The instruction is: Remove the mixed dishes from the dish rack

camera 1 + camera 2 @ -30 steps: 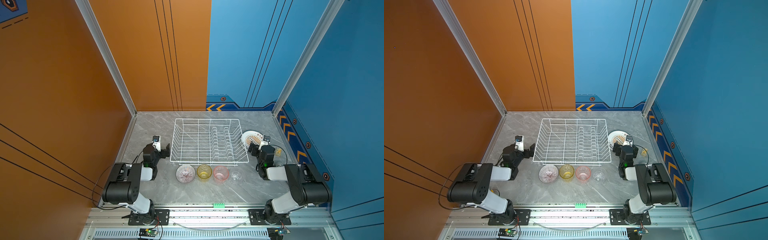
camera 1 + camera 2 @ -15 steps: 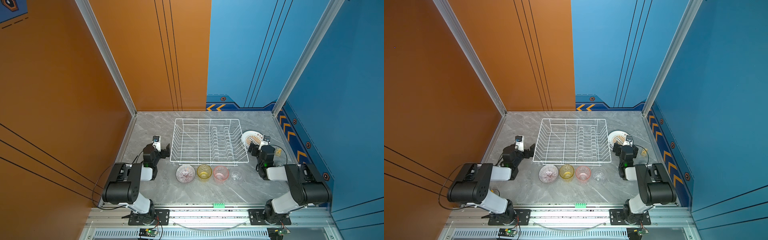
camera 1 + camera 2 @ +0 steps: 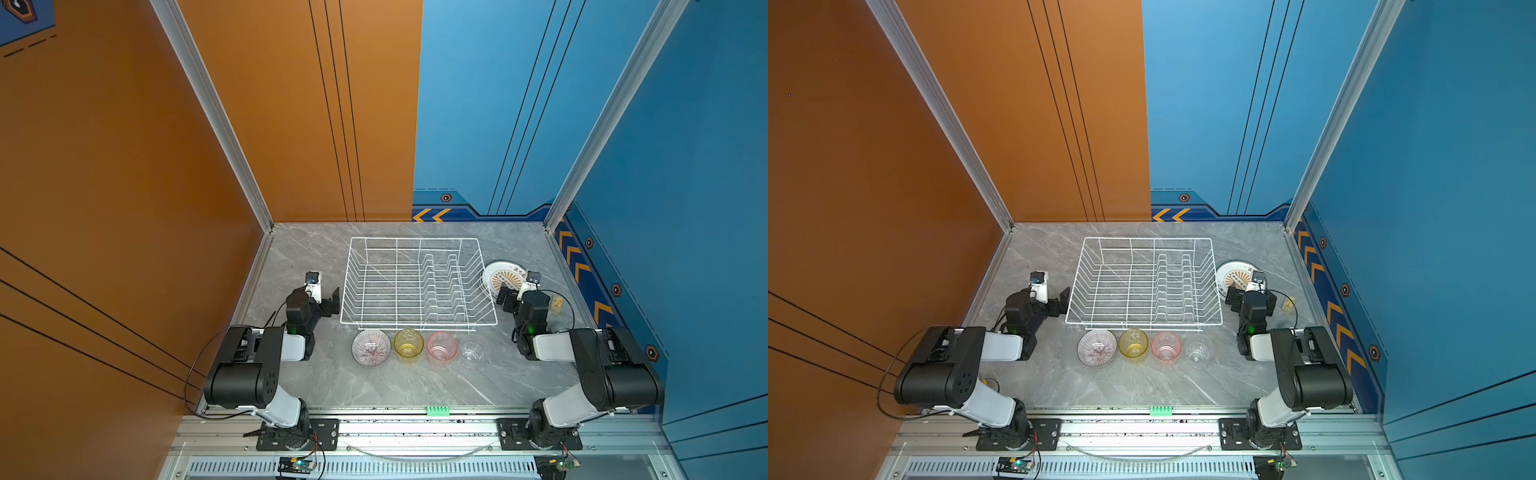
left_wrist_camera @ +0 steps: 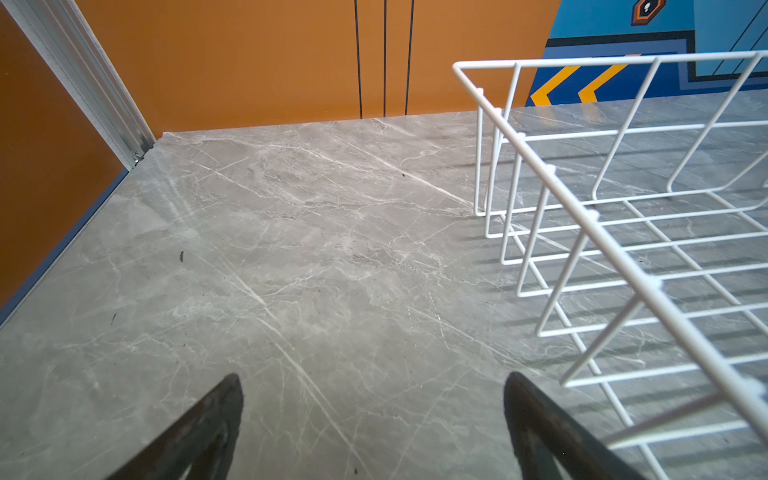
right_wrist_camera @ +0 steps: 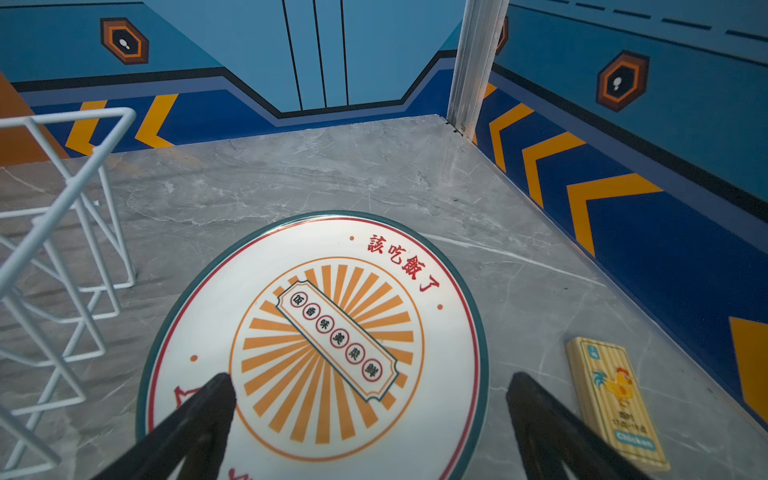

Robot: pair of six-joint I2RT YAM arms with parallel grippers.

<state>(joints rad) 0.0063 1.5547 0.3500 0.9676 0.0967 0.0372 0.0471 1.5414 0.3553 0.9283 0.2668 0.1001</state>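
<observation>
Dish rack: mid-desk, between the arms
Left pincer: jaws spread wide, gripping nothing; just beside the rack's left wall
Right pincer: spread wide, gripping nothing; over the plate's near edge
Plate: flat on the desk, just right of the rack
Front row, left to right: striped bowl; yellow tumbler; pink tumbler; clear tumbler

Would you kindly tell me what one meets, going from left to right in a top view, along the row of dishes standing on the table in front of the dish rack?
striped bowl → yellow tumbler → pink tumbler → clear tumbler
</observation>
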